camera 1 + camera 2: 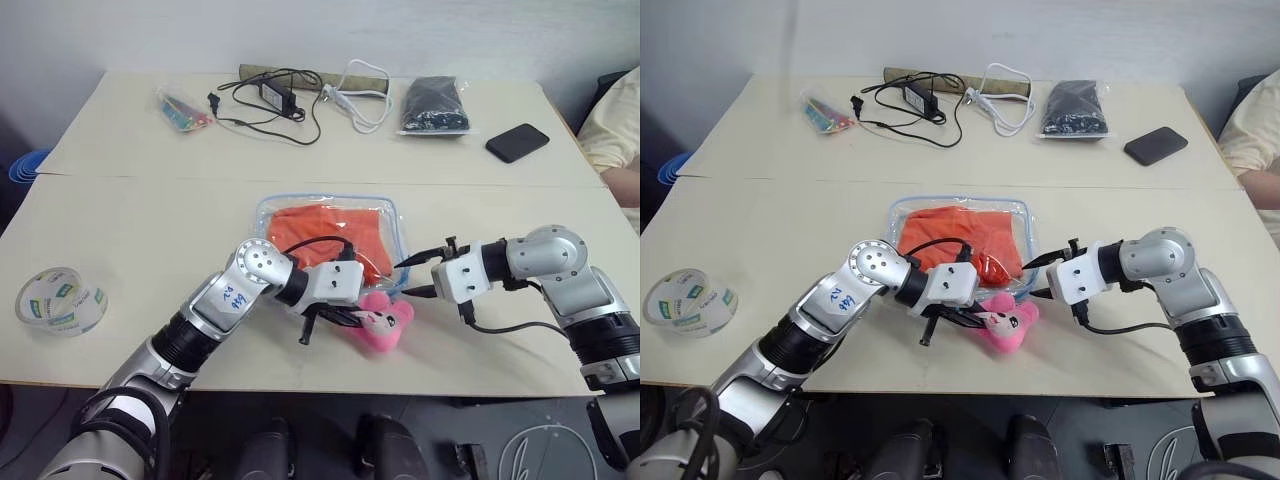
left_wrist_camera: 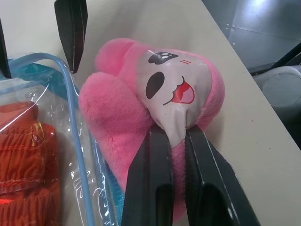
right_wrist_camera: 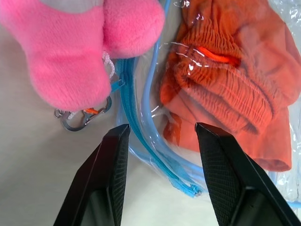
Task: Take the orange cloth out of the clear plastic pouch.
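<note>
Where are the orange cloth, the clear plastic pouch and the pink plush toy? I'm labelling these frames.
orange cloth [image 1: 325,232]: left eye view, on its folded middle inside the pouch.
clear plastic pouch [image 1: 262,208]: left eye view, on its blue-edged corner.
pink plush toy [image 2: 113,113]: left wrist view, on its fuzzy body.

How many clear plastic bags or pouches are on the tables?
3: the blue-edged clear plastic pouch holding the orange cloth at the near table's centre; a clear bag of black items far right; a small clear bag of colourful items far left.

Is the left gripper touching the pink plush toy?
Touching. In the left wrist view the left gripper has its black fingers nearly shut, pinching the pink plush toy at its printed face, with no gap.
</note>
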`<state>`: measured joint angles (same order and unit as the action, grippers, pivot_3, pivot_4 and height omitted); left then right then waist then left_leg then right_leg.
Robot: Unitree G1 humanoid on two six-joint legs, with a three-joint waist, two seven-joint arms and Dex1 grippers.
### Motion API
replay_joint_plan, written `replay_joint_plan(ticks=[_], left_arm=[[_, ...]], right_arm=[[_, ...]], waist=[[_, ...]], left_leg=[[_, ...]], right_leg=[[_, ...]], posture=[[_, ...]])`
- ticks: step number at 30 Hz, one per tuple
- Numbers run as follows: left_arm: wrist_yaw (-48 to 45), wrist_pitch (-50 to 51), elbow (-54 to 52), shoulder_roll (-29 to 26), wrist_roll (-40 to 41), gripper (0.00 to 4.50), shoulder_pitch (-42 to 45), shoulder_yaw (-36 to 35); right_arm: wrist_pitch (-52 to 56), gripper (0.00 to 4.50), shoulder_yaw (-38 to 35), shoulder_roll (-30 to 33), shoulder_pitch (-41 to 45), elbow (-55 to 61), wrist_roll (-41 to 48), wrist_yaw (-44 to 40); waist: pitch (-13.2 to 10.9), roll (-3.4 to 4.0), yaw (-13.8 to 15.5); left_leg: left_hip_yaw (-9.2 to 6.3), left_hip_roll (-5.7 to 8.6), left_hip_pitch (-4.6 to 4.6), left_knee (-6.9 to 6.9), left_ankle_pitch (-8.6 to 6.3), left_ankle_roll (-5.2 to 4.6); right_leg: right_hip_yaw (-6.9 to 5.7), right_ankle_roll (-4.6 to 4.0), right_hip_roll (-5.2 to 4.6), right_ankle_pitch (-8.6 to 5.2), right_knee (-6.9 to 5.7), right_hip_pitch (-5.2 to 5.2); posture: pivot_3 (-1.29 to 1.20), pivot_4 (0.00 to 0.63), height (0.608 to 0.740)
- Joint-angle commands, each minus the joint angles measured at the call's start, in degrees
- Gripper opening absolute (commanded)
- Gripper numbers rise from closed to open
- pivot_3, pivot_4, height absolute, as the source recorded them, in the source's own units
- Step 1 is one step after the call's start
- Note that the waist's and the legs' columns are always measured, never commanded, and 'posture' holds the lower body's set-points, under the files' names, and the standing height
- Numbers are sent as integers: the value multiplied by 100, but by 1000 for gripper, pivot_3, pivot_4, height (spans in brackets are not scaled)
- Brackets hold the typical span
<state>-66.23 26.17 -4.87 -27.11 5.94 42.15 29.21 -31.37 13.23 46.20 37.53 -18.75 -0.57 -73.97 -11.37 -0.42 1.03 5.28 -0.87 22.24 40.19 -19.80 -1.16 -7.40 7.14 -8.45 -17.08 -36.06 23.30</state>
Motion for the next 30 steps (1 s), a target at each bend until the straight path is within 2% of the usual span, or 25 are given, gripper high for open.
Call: replay_joint_plan(ticks=[1, 4, 7, 12, 18, 20, 25, 30], left_arm=[[-10, 22, -302, -38, 88, 0, -65, -160], [-2, 119, -436, -115, 135, 0, -156, -214], [54, 269, -684, -322, 154, 0, -367, -354], [378, 850, -1471, -1038, 262, 0, -1212, -1085], [751, 1415, -2422, -1908, 729, 0, -2623, -2630], [820, 1659, -2594, -2168, 897, 0, -3290, -3540], [740, 1662, -2444, -2647, 984, 0, -4527, -5296], [777, 1495, -2118, -2840, 1051, 0, -4845, -6025]], right_arm=[[-105, 1770, -69, 6, 154, -62, 122, -14], [-200, 780, -60, 34, 197, -176, 152, -104], [-314, 36, -45, 80, 224, -285, 195, -246], [-586, 36, -23, 100, 269, -454, 210, -394], [-870, 36, -13, 125, 314, -703, 198, -447], [-1002, 36, -12, 153, 353, -841, 246, -537], [-1328, 36, 17, 186, 486, -1236, 329, -738], [-1588, 36, 69, 122, 646, -1603, 303, -818]], waist=[[0, 0, 0], [0, 0, -3], [0, 0, -8], [0, 1, -83], [-1, 3, -134], [-2, 3, -131], [-3, 6, -133], [-4, 7, -101]], left_leg=[[0, 0, 0, 0, 0, 0], [0, 0, 0, 0, 0, 0], [-1, -1, 0, 0, 0, 0], [-16, -8, -3, -3, 0, 0], [-29, -35, -8, -8, 0, 0], [-29, -35, -9, -7, 0, 1], [-28, -38, -9, -8, 0, 2], [-30, -32, -10, -5, 0, 1]], right_leg=[[0, 0, 0, 0, 0, 0], [1, 0, 0, 0, 1, 0], [1, 0, 0, 0, 0, 0], [3, 0, 0, 0, 1, 0], [5, -2, 1, -1, 2, 0], [7, -2, 0, -1, 1, -1], [6, -4, 1, 0, 7, -2], [3, -5, -7, 0, 8, -8]], posture=[[0, 150, 740], [0, 150, 740], [0, 150, 740], [0, 150, 740], [0, 150, 740], [0, 150, 740], [0, 150, 740], [0, 150, 740]])
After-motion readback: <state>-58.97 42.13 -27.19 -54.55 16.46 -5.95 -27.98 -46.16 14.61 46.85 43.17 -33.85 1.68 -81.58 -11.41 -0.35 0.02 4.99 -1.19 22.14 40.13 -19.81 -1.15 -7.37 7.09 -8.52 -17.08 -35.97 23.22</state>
